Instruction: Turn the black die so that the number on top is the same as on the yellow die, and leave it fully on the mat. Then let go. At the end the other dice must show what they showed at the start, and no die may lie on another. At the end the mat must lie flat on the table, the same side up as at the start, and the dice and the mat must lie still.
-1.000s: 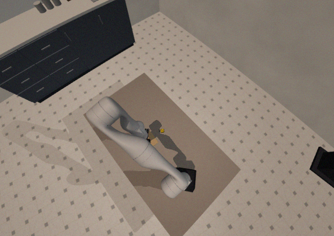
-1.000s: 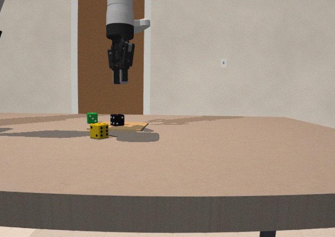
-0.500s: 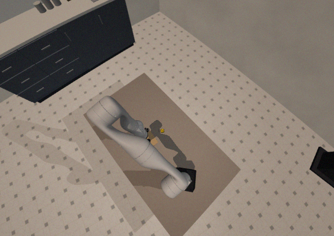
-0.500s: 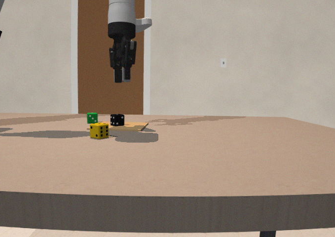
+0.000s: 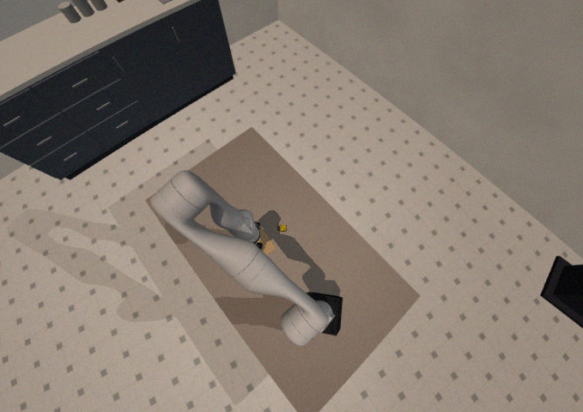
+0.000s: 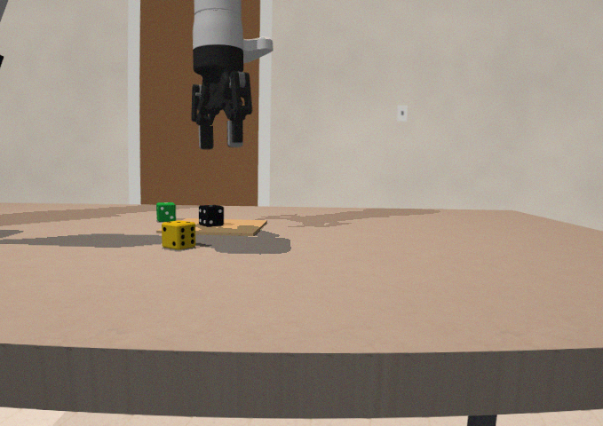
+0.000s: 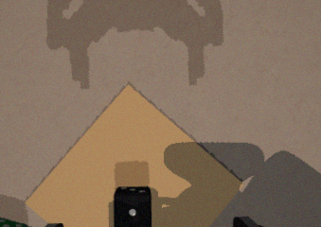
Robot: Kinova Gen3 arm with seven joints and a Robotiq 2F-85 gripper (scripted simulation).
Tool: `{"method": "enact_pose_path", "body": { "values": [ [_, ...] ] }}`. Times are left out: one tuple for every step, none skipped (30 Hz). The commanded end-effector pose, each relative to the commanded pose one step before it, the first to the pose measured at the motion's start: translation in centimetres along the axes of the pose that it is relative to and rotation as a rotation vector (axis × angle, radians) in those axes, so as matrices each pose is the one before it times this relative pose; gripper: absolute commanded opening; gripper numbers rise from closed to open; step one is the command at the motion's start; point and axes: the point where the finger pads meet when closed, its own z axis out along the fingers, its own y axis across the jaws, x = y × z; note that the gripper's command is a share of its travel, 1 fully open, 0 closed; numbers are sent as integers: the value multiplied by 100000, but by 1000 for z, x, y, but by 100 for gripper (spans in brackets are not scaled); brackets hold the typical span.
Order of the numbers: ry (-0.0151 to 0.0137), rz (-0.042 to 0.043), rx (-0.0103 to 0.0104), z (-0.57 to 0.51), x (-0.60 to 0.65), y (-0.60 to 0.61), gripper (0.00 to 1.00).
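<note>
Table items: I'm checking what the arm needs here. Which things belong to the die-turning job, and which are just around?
Part of the job:
- black die, on the mat
- yellow die, the number to match
- mat
- gripper, open, empty, hanging above the black die

Just around:
- green die, to be left as it is
- cabinet
- door

Three dice sit below the jaws: one black die [image 6: 210, 215], one yellow die [image 6: 178, 234], one green die [image 6: 165, 211]. One mat [image 6: 241, 227] lies there too.
</note>
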Motion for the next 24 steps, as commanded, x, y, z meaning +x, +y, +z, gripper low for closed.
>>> {"method": "enact_pose_path", "body": {
  "values": [
    [-2017, -3977, 1787, 1377, -830, -943, 100],
    [-9, -157, 16, 27, -15, -2, 100],
    [0, 0, 0, 0, 0, 0, 46],
    [0, 0, 0, 0, 0, 0, 46],
    [0, 0, 0, 0, 0, 0, 46],
    [0, 0, 0, 0, 0, 0, 46],
    [0, 0, 0, 0, 0, 0, 46],
    [0, 0, 0, 0, 0, 0, 46],
    [0, 0, 0, 0, 0, 0, 46],
    [0, 0, 0, 0, 0, 0, 46],
    [0, 0, 0, 0, 0, 0, 46],
    [0, 0, 0, 0, 0, 0, 46],
    [0, 0, 0, 0, 0, 0, 46],
    [0, 0, 0, 0, 0, 0, 46],
    [0, 0, 0, 0, 0, 0, 46],
    [0, 0, 0, 0, 0, 0, 46],
    [0, 0, 0, 0, 0, 0, 46],
    [0, 0, 0, 0, 0, 0, 46],
    [0, 0, 0, 0, 0, 0, 46],
    [0, 0, 0, 0, 0, 0, 46],
    [0, 0, 0, 0, 0, 0, 46],
    [0, 0, 0, 0, 0, 0, 46],
    [0, 0, 0, 0, 0, 0, 46],
    [0, 0, 0, 0, 0, 0, 46]
  ]
}}
